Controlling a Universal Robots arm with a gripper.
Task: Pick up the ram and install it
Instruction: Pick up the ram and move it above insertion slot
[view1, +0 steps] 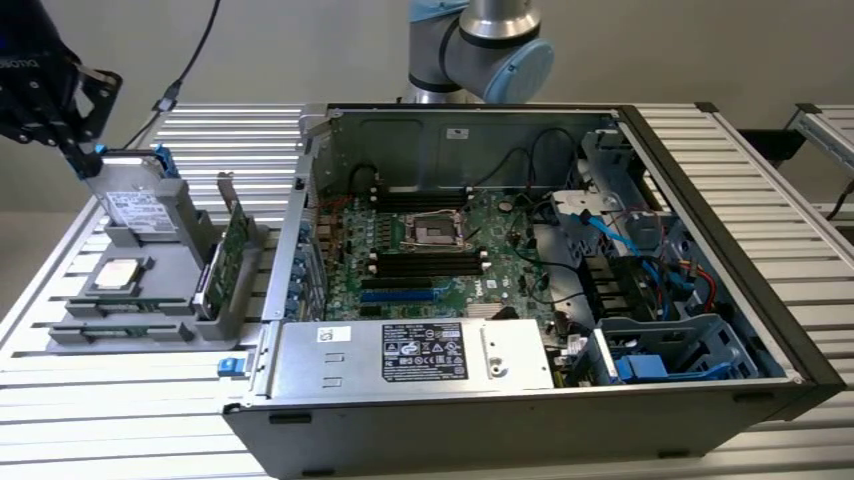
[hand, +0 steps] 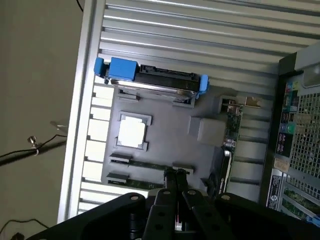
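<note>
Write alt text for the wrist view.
The black pincer, shut, hangs over a grey plastic parts tray, its tips nearest a long narrow green ram stick lying in it. The tray also holds a hard drive in a blue caddy, a square silver processor and a green expansion card.

hand (view1: 80, 155): at the exterior view's far left | pointing down | fingers (hand: 169, 187): pressed together
</note>
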